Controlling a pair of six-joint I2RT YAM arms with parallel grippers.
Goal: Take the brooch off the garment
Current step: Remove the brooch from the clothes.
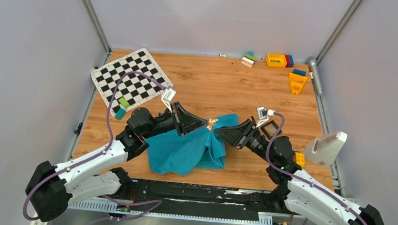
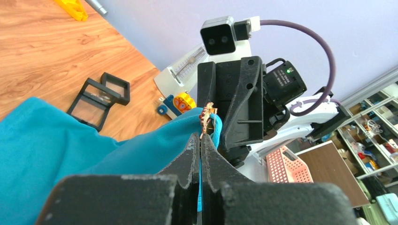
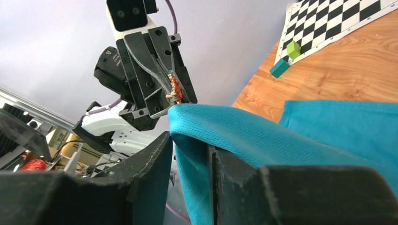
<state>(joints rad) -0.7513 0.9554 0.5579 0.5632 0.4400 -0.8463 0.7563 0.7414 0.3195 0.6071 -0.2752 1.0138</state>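
Top: garment (image 1: 183, 152) tented off counter (image 1: 215, 82), brooch (image 1: 212, 123) at its peak | Left wrist: my left fingers (image 2: 190, 157) pinched shut on brooch | Right wrist: my right fingers (image 3: 155, 159) narrow, closing on garment below it; brooch looks not yet free, so I judge pull-apart remains.

Walls (image 1: 219, 18): plain pale lavender-grey panels, evenly lit.
Corner posts (image 1: 91, 12): grey metal.
Tabletop (image 1: 214, 84): orange-brown wood grain.
Beyond: cluttered shelving (image 2: 375, 131).
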